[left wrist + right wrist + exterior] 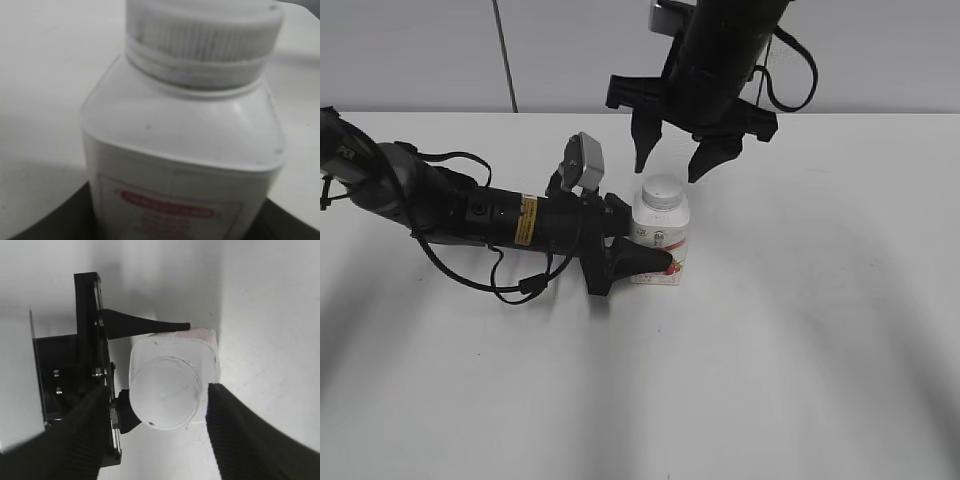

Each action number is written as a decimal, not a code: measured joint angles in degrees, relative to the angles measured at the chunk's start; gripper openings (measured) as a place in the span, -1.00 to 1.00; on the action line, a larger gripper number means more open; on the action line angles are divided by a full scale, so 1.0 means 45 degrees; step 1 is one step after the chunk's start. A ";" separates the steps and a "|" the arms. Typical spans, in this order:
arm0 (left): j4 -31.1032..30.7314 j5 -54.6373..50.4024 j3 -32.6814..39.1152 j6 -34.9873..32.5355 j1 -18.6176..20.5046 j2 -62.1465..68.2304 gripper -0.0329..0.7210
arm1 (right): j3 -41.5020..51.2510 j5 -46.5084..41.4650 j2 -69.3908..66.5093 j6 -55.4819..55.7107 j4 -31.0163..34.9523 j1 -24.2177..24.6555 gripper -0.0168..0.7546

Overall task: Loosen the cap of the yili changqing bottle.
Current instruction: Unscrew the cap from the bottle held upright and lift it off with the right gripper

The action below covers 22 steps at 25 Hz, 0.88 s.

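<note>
- The yili changqing bottle (660,243) stands upright on the white desk (800,330), near the middle of the exterior view, a little toward the far side.
- Its body is white and squarish with rounded shoulders; a pink-red label with a strawberry picture shows low on the side facing the camera.
- The cap (661,190) sits on the wide neck. It is white and round, with a flat top and a ribbed side, and the ribs show plainly in the left wrist view (202,37).
- The left hand (642,250) reaches in from the left, lying low along the desk, and its fingers are clamped on the lower body of the bottle: one dark finger crosses the near face over the label, and the other is hidden behind the bottle in the exterior view.
- From the right wrist view the same grip shows from above: a slim black finger (145,326) lies along one flat side of the bottle (172,355), and a second black part presses at the opposite side.
- The right hand (681,160) hangs from above, just behind and over the cap, pointing down.
- Its two fingers are spread wider than the cap and hold nothing; in the right wrist view they stand on either side of the cap (166,392), clear of it.
- A grey wrist camera (585,162) sits atop the left arm, just to the left of the bottle.
- Black cables loop beside the left arm on the desk.
</note>
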<state>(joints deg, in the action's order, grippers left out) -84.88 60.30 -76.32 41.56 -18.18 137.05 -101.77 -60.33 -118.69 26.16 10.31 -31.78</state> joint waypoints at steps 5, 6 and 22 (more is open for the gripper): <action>0.0024 -0.0026 0.0000 0.0000 0.0000 0.0000 0.14 | -0.0033 -0.0146 -0.0127 0.0004 -0.0178 0.0000 0.29; 0.0024 -0.0026 0.0000 0.0000 0.0000 0.0000 0.14 | -0.0033 -0.0171 -0.0127 0.0016 -0.0202 0.0000 0.29; 0.0036 -0.0034 0.0000 0.0000 0.0000 0.0000 0.14 | -0.0033 0.0041 -0.0127 0.0045 -0.0262 0.0000 0.29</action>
<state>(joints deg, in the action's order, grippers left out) -84.72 60.15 -76.32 41.56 -18.18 137.05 -101.92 -60.14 -119.26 26.36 9.13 -31.78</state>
